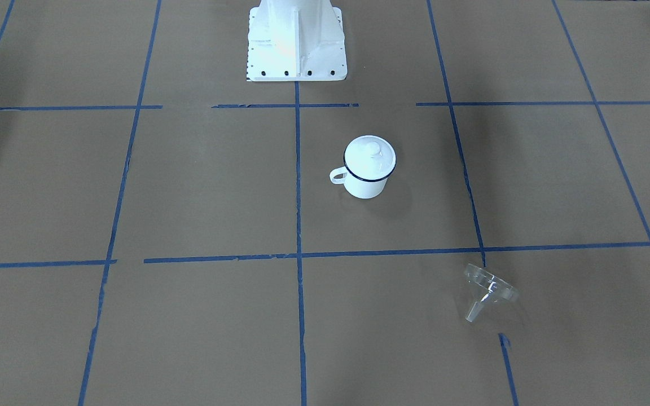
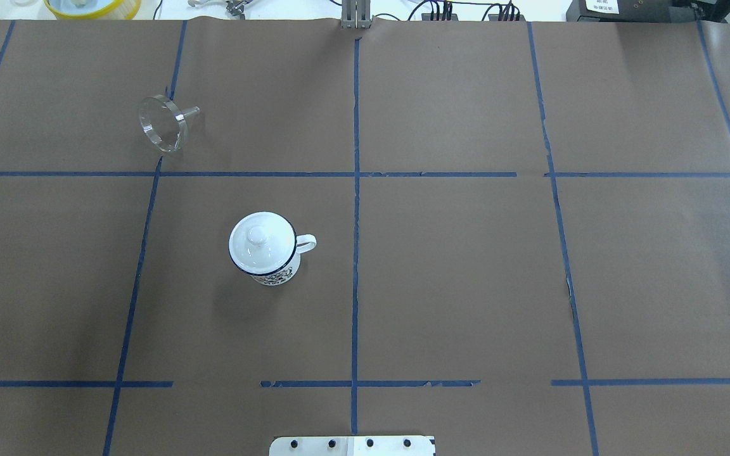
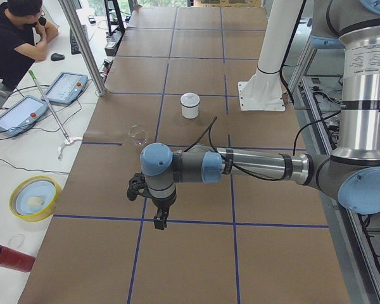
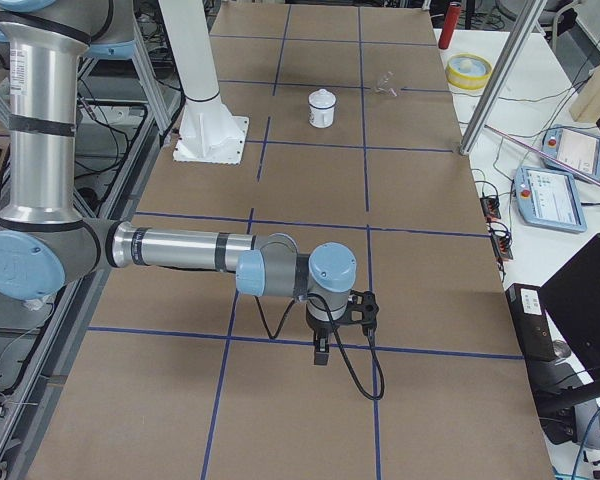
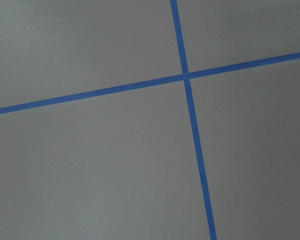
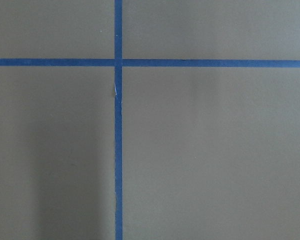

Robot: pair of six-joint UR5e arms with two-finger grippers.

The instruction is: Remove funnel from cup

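Observation:
The cup (image 1: 367, 169) stands upright on the brown table with a round white knobbed lid on top; it also shows in the overhead view (image 2: 263, 250). The clear funnel (image 1: 488, 290) lies on its side on the table, well apart from the cup, and shows in the overhead view (image 2: 165, 123) at the far left. My left gripper (image 3: 157, 221) hangs over the table's left end, far from both. My right gripper (image 4: 320, 352) hangs over the right end. I cannot tell whether either is open or shut. Both wrist views show only paper and blue tape.
The white robot pedestal (image 1: 295, 39) stands at the table's robot side. Off the side opposite the robot are a yellow bowl (image 3: 35, 197), a red can (image 3: 9, 256), teach pendants (image 3: 19, 114), a metal post (image 3: 82, 47) and a seated operator (image 3: 12, 38).

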